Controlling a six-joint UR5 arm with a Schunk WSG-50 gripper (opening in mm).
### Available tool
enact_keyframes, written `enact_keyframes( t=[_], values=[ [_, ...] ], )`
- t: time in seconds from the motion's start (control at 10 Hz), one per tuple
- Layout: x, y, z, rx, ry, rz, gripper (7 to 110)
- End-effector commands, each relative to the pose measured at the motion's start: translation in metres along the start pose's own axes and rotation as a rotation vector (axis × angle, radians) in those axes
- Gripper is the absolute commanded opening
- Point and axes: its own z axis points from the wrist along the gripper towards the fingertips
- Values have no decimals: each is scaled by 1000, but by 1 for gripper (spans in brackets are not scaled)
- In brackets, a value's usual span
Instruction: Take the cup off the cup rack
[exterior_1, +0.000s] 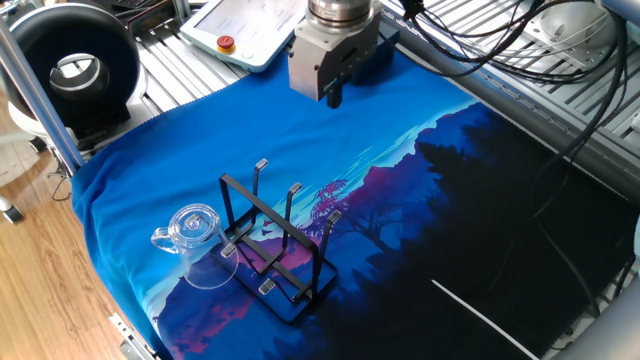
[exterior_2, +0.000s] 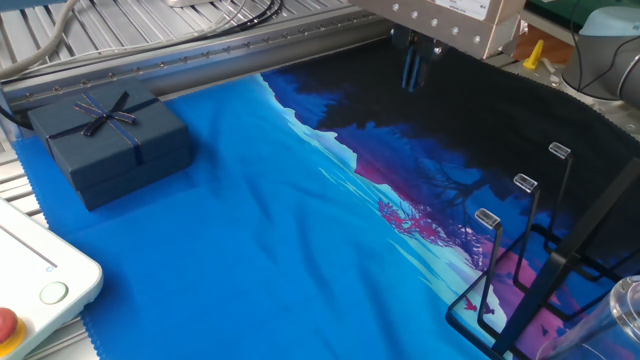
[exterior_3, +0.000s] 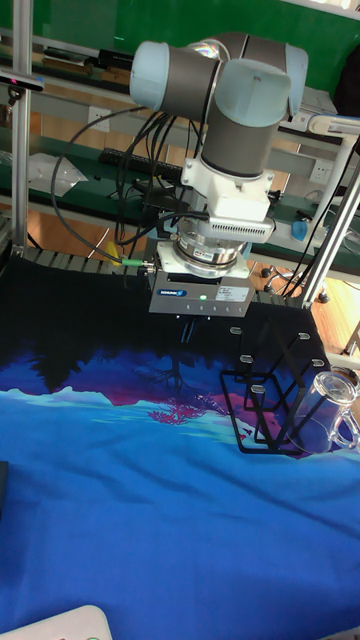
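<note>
The clear cup (exterior_1: 196, 243) hangs tilted on a prong at the left side of the black cup rack (exterior_1: 277, 243), its handle pointing away from the rack. The other fixed view catches only its edge, the cup (exterior_2: 624, 312) sitting beside the rack (exterior_2: 527, 262). In the tall view the cup (exterior_3: 324, 404) is at the right of the rack (exterior_3: 268, 398). My gripper (exterior_1: 333, 94) hovers high over the far part of the cloth, well away from the rack, its fingers (exterior_2: 413, 70) together and empty. It hangs left of the rack in the tall view.
A dark blue gift box (exterior_2: 109, 146) lies on the blue cloth (exterior_1: 180, 150). A white pendant with a red button (exterior_1: 238, 30) and a black round fan (exterior_1: 76, 68) stand beyond the cloth. Cables (exterior_1: 520, 40) trail over the metal rails.
</note>
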Motion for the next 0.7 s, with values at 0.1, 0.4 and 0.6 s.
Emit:
enact_keyframes(
  t=[0.1, 0.4, 0.6],
  values=[
    [22, 8, -1, -27, 84, -14, 7],
    [31, 10, -1, -31, 118, -23, 7],
    [37, 11, 1, -41, 137, -33, 7]
  ],
)
